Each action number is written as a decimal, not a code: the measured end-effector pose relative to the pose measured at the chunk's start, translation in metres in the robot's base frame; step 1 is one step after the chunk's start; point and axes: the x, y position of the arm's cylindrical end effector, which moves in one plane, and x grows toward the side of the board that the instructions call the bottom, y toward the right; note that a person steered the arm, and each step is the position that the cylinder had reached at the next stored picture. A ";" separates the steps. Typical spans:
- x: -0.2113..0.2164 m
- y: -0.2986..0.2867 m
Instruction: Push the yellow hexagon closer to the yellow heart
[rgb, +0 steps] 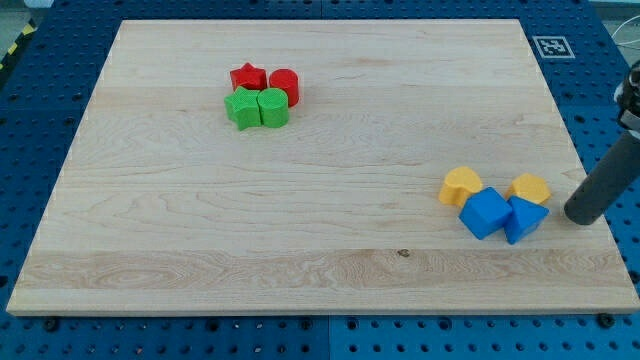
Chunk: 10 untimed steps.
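Two yellow blocks lie at the view's lower right. The right one (530, 188) looks like the yellow hexagon. The left one (461, 185), with a rounder outline, looks like the yellow heart. About a block's width of board separates them. Two blue blocks sit just below them: a blue cube-like one (486, 213) and a blue pointed one (525, 218), touching each other and the yellow blocks. My tip (580, 214) rests on the board right of the yellow hexagon and the blue pointed block, a short gap away and touching neither.
A tight cluster sits at the view's upper left-centre: a red star (248, 77), a red cylinder (284, 85), a green star (241, 108) and a green cylinder. The board's right edge (590, 175) runs close to my tip.
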 end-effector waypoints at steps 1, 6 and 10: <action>-0.007 -0.005; -0.012 -0.018; -0.062 -0.030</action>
